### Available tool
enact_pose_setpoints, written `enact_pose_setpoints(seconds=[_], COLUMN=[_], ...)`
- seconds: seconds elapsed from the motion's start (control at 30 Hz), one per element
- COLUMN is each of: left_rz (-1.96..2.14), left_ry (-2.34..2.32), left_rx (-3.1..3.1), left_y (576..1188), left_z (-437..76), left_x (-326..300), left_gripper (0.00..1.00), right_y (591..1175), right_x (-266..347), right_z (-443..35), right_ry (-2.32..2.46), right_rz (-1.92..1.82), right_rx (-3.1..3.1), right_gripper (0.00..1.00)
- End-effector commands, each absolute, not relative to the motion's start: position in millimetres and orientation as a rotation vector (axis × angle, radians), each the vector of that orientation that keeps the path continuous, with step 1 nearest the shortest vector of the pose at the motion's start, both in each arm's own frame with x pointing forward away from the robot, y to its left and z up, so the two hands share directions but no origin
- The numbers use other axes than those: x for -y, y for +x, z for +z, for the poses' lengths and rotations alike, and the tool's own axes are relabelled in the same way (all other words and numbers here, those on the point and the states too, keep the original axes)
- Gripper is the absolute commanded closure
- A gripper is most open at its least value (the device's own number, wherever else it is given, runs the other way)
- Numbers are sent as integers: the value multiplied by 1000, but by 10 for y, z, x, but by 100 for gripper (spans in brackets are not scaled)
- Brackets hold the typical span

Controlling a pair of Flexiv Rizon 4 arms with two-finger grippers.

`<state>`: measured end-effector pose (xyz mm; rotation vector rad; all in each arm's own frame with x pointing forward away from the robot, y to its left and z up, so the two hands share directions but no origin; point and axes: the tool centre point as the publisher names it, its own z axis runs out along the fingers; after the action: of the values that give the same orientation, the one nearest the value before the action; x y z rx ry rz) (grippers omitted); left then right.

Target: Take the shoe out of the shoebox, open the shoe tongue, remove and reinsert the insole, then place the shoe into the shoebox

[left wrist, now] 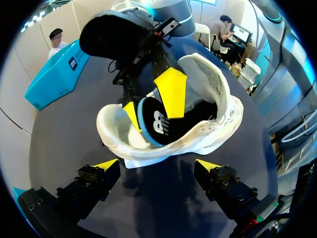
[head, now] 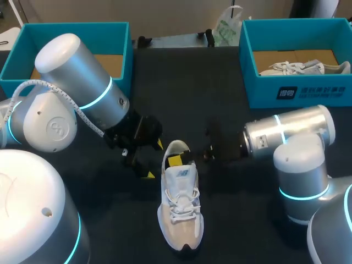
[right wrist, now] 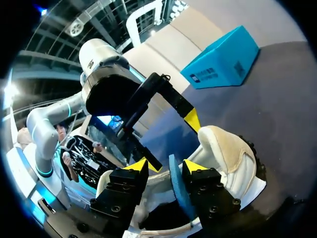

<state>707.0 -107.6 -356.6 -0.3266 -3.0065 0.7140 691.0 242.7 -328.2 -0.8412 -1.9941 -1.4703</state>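
Shoe (head: 180, 203) is out of the box, sitting on the table (head: 181, 82) abt mid, toe toward the near edge, heel at the far end. Your right jaws come in from the right and are down in the heel opening, opening around the insole (left wrist: 159, 124). It's black w/ a blue rim, has one yellow fingertip (right wrist: 194, 166) on each side, and the gap between them is widening. The insole's heel end is tipped up out of the opening; the rest runs down inside the shoe afaict. Left jaws sit just left of the heel, spread wide w/ nothing in them, fingertips (left wrist: 106, 163) apart from the shoe, which is just ahead of them. Teal shoebox (head: 297, 93) at far right has another white shoe (head: 305, 67) in it, and there's a 2nd teal box (head: 71, 33) at far left.
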Motion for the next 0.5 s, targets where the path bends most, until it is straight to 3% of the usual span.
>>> enact_pose_setpoints(seconds=[0.03, 0.5], left_rz=[717, 722], left_ry=[-328, -361], left_rx=[3007, 3013], left_y=[7066, 7041], left_z=[-3576, -3505], left_x=[1069, 1028], left_gripper=[0, 0], right_y=[6978, 7030], right_x=[-2449, -2317], right_z=[-3201, -3031], right_ry=[-821, -788], right_rz=[-1421, -1309], right_rx=[2034, 2158], right_gripper=[53, 55])
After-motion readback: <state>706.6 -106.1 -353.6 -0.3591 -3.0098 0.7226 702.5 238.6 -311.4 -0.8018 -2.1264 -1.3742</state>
